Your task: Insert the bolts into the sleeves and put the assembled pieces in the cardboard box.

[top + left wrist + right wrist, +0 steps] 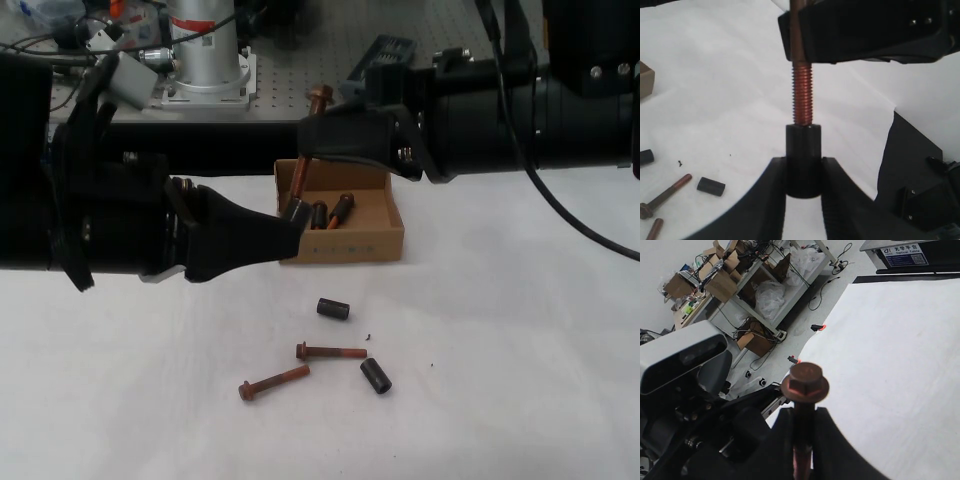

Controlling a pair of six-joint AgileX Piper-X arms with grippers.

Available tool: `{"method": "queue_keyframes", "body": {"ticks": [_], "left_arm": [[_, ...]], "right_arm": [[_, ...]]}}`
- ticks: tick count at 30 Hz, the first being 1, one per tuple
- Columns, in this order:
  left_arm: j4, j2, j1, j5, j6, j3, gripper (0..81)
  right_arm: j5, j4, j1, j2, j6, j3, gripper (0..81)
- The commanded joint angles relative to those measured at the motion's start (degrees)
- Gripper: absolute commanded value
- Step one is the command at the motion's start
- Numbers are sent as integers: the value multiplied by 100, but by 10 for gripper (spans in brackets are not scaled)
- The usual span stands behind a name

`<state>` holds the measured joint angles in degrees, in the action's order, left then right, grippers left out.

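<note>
White-clothed worktop [500,380]: above it a bolt [802,95] stands upright, head up, its threaded tip entering a sleeve [803,160]. Right fingers [832,450] clamp the bolt, left fingers [767,200] the sleeve, by the cardboard box [345,245] with assembled pieces [340,210] inside. Loose bolts [273,382] and loose sleeves [333,309] lie nearby.

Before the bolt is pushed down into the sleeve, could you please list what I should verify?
1. The sleeve stands upright in the left end effector: ok.
2. The bolt is clamped in the right end effector: ok.
3. The bolt's threads line up with the sleeve's opening: ok.
4. Depth of the bolt tip inside the sleeve: cannot tell.
5. Free room in the cardboard box: ok.
</note>
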<state>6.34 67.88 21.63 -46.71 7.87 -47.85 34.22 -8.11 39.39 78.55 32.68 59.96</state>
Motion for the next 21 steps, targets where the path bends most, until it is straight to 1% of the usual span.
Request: {"method": "queue_keyframes", "body": {"ticks": [1,21], "left_arm": [[-209,-58,-11,276,72,-65,6],[-474,-191,-11,265,111,-65,6]], "right_arm": [[133,-18,10,-11,10,11,29],[150,35,-5,-11,34,11,29]]}}
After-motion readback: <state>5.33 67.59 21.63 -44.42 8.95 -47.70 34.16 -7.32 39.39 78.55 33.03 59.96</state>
